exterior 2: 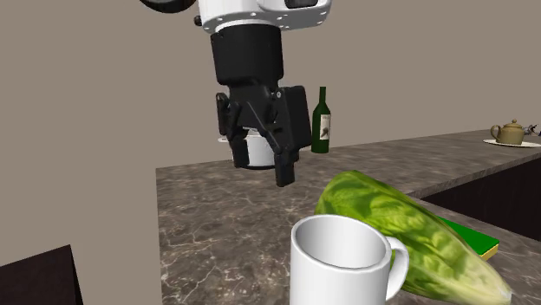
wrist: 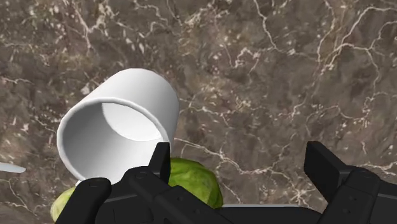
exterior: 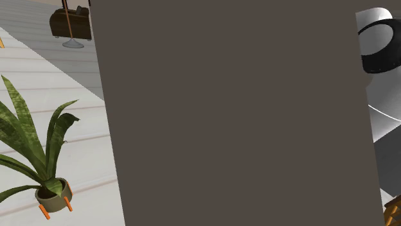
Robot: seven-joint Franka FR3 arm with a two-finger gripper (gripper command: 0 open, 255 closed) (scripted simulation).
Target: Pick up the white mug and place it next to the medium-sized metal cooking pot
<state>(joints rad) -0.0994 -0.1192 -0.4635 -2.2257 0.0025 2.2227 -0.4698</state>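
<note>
Standing just outside spread fingers (wrist: 160, 163), white mug (wrist: 145, 95)

You're looking at a home kitchen: a stone bench (exterior 2: 208, 208) is carrying a mug (exterior 2: 338, 264), lettuce (exterior 2: 394, 221) and a wine bottle (exterior 2: 322, 121).

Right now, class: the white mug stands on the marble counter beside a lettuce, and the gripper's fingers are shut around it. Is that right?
One thing is wrong: the gripper is open, not shut around the white mug. The wrist view shows its fingers apart with nothing between them. The mug does stand on the marble counter beside the lettuce.
</note>
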